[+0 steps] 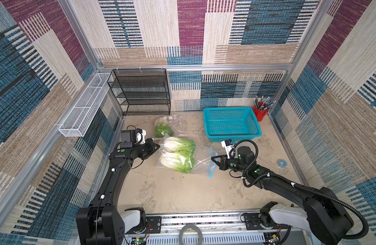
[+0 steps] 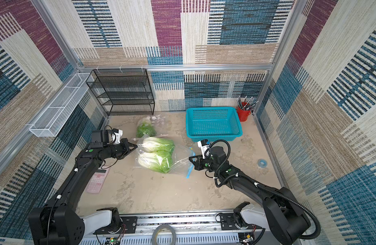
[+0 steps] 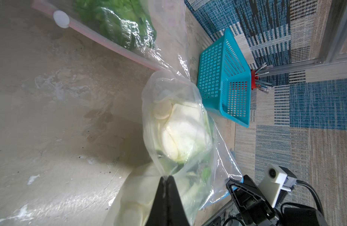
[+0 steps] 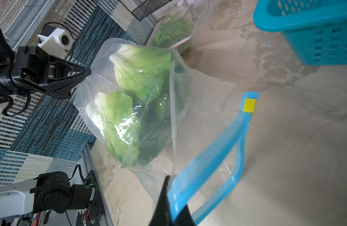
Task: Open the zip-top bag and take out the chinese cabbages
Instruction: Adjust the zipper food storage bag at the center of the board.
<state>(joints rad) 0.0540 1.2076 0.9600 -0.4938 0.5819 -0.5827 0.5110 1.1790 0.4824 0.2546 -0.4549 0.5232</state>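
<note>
Clear plastic is pinched at both ends. The left tool [image 1: 159, 146] is closed on a fold of film at the sealed bottom of the zip-top bag [image 1: 204, 158]; the left wrist view shows its jaws pressed together with only plastic between them. The right tool [image 1: 212, 157] is clamped on the bag's mouth end, its tips gripping the blue zip strip [image 4: 208, 162]. A yellow slider [image 4: 249, 105] sits at the far end of that strip, and the two blue tracks stand apart along part of their length.

The bag is stretched between the two tools over the middle of the bench [image 1: 161, 191]. The chinese cabbages [image 1: 178, 152] lie inside it, bunched toward the left tool, white stalk bases facing that tool and green leaves pointing at the mouth. Two heads show clearly in both top views; darker green behind them cannot be separated into heads.

Further back, a second clear bag [image 1: 163, 127] with a pink zip strip [image 3: 110, 43] and a white slider [image 3: 61, 19] lies flat on the bench and also holds leafy greens. A teal basket [image 1: 229, 108] stands behind the right tool, and beside it a red cup [image 1: 259, 114] holds pens.
</note>
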